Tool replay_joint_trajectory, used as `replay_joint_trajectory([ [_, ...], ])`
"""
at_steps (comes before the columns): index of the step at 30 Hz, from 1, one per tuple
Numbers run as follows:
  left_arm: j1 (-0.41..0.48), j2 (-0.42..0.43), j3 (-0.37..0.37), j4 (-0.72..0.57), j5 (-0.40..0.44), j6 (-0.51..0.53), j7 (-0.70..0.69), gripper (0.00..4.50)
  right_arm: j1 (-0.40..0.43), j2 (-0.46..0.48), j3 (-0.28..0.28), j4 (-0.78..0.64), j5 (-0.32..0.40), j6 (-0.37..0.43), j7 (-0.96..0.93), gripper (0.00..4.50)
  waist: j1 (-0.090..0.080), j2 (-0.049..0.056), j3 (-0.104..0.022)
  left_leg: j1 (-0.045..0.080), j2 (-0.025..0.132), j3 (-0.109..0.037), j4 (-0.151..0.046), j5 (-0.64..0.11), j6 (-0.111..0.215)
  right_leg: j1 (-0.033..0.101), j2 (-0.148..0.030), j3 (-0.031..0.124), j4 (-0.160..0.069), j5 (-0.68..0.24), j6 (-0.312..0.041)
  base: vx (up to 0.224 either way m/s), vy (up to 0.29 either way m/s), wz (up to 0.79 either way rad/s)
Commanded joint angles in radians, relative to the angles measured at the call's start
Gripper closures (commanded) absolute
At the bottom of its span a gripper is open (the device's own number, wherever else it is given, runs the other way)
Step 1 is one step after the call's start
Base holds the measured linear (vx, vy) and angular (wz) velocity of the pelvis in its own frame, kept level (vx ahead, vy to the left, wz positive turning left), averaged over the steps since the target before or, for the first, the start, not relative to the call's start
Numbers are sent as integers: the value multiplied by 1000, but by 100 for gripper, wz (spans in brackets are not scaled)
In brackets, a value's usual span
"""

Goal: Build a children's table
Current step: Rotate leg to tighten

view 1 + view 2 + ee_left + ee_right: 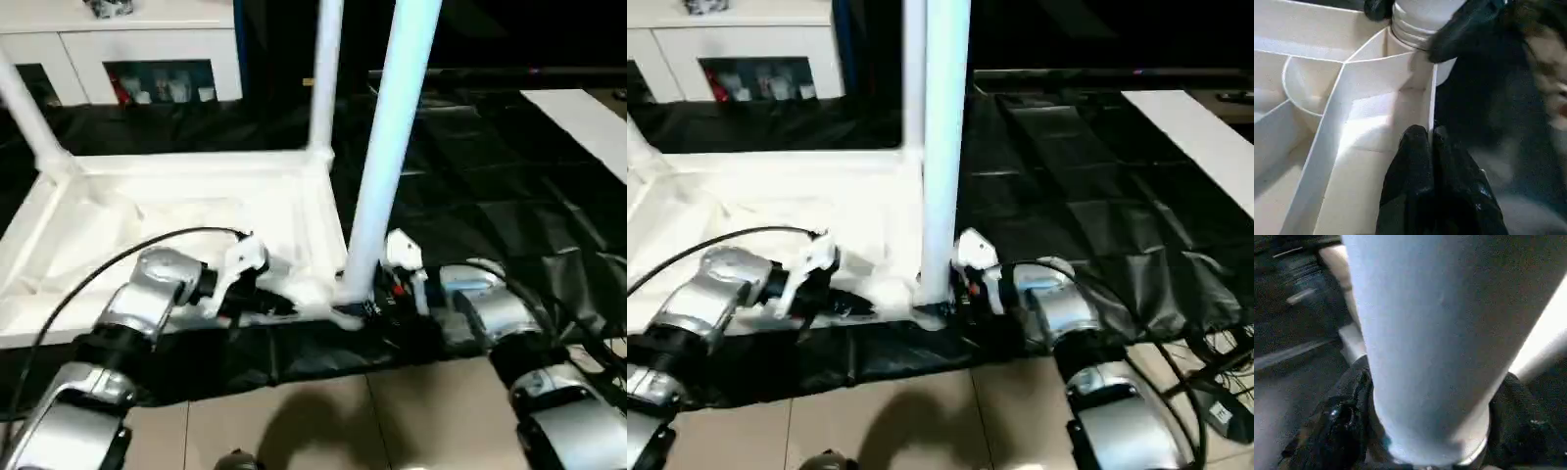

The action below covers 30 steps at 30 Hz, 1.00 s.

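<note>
On black sheeting, the table [176, 225] lies upside down while the right gripper [1425, 431] clasps a leg [387, 166] at the near corner socket. The left gripper [1431, 142], clenched, pinches the rim. Next, seemingly, the leg must be twisted home.

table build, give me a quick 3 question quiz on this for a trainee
1. True or false: the table top lies with its ribbed underside facing up.
2. Which claw grips the near leg at its base? A) left B) right C) neither
3. Fill in: the left claw is pinched shut on the table top's ____.

Key
1. True.
2. B: the right claw has a finger on each side of the leg, just above the corner socket.
3. Rim: the thin side wall near that corner.
</note>
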Motion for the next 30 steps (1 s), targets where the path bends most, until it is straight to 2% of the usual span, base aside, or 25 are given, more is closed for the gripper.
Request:
replay_joint_trajectory([
  [1, -13, -67, 2, 8, -20, 29, 84, 450, -11, 50, 12, 27, -17, 26, -115, 180, -4, -4, -58, 14, 37, -25, -73, -237, -9, 43, -85, 53, -91, -292, -189, 0, 0, 0],
  [4, -21, -159, 32, 15, -18, 79, 266, 450, -2, 155, -41, 34, -2, 40, -339, 180, -10, -5, -60, 13, 35, -23, -72, -226, -2, 41, -81, 55, -90, -245, -186, 0, 0, 0],
  [7, -13, -198, 20, 7, -3, 78, 301, 450, 7, 208, -28, 24, -20, 17, -395, 180, -11, -5, -62, 9, 30, -22, -69, -203, 16, 46, -80, 54, -92, -232, -176, 0, 0, 0],
  [11, 2, -218, 4, -18, -3, 86, 286, 450, 9, 234, -33, 16, -5, -18, -368, 180, -11, -1, -63, 8, 33, -22, -70, -206, 31, 46, -81, 54, -92, -226, -170, 0, 0, 0],
  [12, 7, -217, -5, -26, 1, 87, 283, 450, 9, 235, -32, 14, -7, -28, -372, 124, -12, 0, -63, 8, 32, -22, -70, -207, 33, 45, -79, 53, -92, -221, -171, 0, 0, 0],
  [13, 9, -217, -7, -29, 3, 87, 282, 450, 9, 235, -32, 14, -8, -31, -373, 111, -13, 1, -64, 9, 33, -22, -71, -208, 32, 45, -78, 53, -91, -214, -174, 0, 0, 0],
  [15, 23, -200, -18, -47, 5, 85, 262, 450, 13, 208, -37, -1, 5, -42, -323, 111, -14, -1, -63, 7, 34, -22, -71, -207, 36, 47, -79, 53, -90, -199, -179, 0, 0, 0],
  [17, 33, -176, -21, -57, 0, 71, 221, 450, 22, 166, -34, -23, 24, -32, -224, 74, -16, -2, -65, 6, 33, -21, -69, -201, 43, 49, -79, 53, -89, -183, -184, 0, 0, 0],
  [20, 43, -150, -22, -71, -10, 59, 164, 450, 31, 119, -18, -43, 26, -30, -125, 62, -16, -4, -67, 1, 32, -19, -64, -166, 71, 52, -76, 51, -82, -124, -198, 0, 0, 0],
  [22, 57, -106, -28, -92, -22, 43, 78, 450, 45, 58, -4, -85, 57, -15, 35, 54, -15, -5, -66, -1, 32, -17, -61, -144, 89, 53, -76, 50, -80, -95, -209, 0, 0, 0],
  [25, 65, -75, -32, -109, -40, 32, 2, 450, 49, 15, 16, -104, 69, 0, 139, 54, -9, -5, -65, -2, 34, -17, -60, -154, 97, 53, -75, 46, -81, -132, -210, 0, 0, 0],
  [28, 75, -28, -41, -133, -56, 17, -96, 450, 52, -38, 28, -140, 108, 49, 305, 54, -6, -5, -62, 2, 38, -17, -61, -178, 91, 49, -76, 47, -85, -180, -207, 0, 0, 0],
  [29, 75, -28, -41, -133, -56, 17, -96, 450, 52, -38, 28, -140, 108, 49, 305, 54, -4, -4, -63, 2, 39, -18, -62, -183, 91, 49, -77, 48, -84, -185, -206, 0, 0, 0],
  [30, 75, -15, -43, -133, -60, 17, -125, 450, 52, -56, 37, -148, 109, 56, 353, 54, -1, -5, -62, 6, 41, -17, -63, -189, 88, 44, -76, 49, -86, -194, -206, 0, 0, 0],
])
